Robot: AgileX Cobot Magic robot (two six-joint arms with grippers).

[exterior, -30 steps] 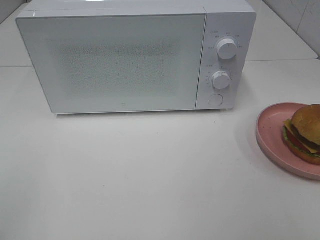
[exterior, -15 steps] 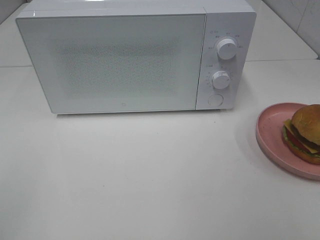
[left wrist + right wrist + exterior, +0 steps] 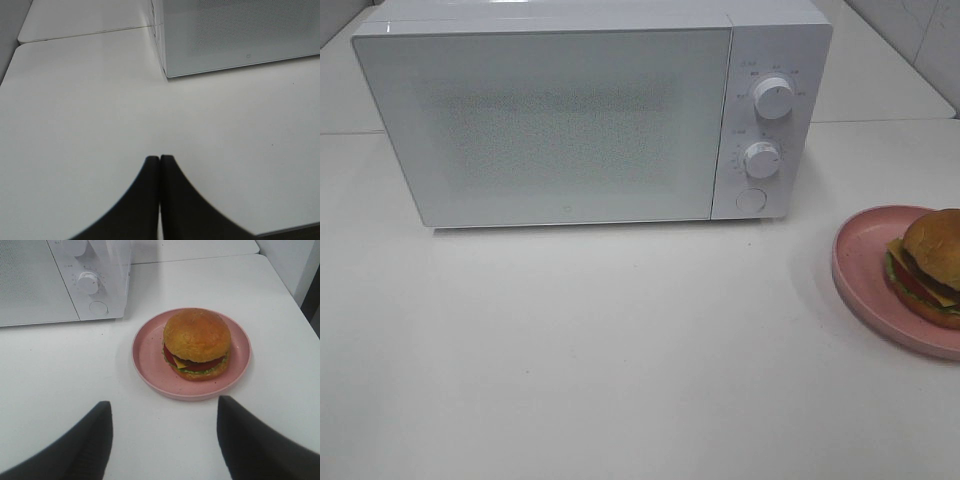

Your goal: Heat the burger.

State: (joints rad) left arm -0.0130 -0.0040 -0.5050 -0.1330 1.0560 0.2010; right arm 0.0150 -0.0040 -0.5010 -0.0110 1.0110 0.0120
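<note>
Burger waits on plate as microwave door stays closed

My right gripper [image 3: 165, 435] hangs wide open just short of the burger [image 3: 197, 343] on the pink plate [image 3: 150, 352], beside the shut microwave [image 3: 550, 125]; my left gripper [image 3: 159, 162] is pinched closed over bare table [image 3: 75, 110]. Grabbing the burger first risks arriving at a shut door.

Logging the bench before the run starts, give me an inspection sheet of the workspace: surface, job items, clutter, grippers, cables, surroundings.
Surface: white table, bare in the middle.
Job's things: burger upright on pink plate, right of microwave; microwave door shut.
Clutter: nothing seen.
Grippers: left gripper shut, fingers together, holding nothing; right gripper open, short of the plate, fingers apart.
Cables: nothing seen.
Surroundings: second tabletop behind; tiled wall at right.
</note>
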